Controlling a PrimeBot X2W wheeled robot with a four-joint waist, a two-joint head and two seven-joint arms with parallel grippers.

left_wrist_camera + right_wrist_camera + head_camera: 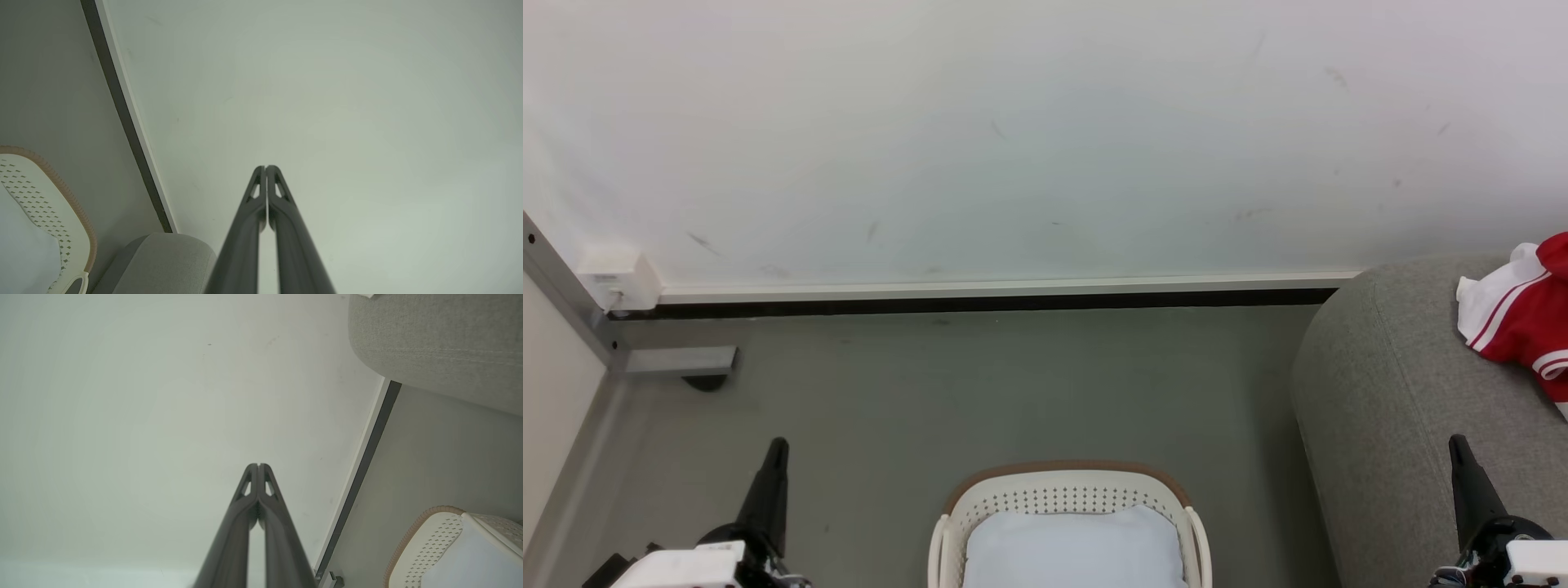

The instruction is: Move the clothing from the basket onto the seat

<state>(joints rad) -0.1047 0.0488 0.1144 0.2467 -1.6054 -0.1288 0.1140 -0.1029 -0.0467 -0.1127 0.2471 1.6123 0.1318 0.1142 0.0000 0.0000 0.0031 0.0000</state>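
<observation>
Right of the laundry basket (1066, 471), up on the grey sofa (1388, 384): red jersey (1523, 318) with white stripe trim. Lies crumpled, partly cut off by the frame edge, well apart from the basket.

Inside the basket: pale white-blue cloth (1074, 547), covering all of the interior on show. Near end of the basket out of frame, so no telling whether any red clothing lies beneath or behind.

Left of the basket, over the grey floor (980, 392): left gripper (778, 447), fingers pressed together, holding nothing. Right of the basket, seen against the sofa front: right gripper (1458, 445), likewise closed and empty.

Probable hazards:
- Lifting the pale cloth in error, through taking it for the clothing.
- Pushing cloth down instead of pinching it, through entering the basket with fingers closed.
- Catching a fingertip in the basket's perforated wall or on its brown rim, and so tipping or dragging the basket.
</observation>
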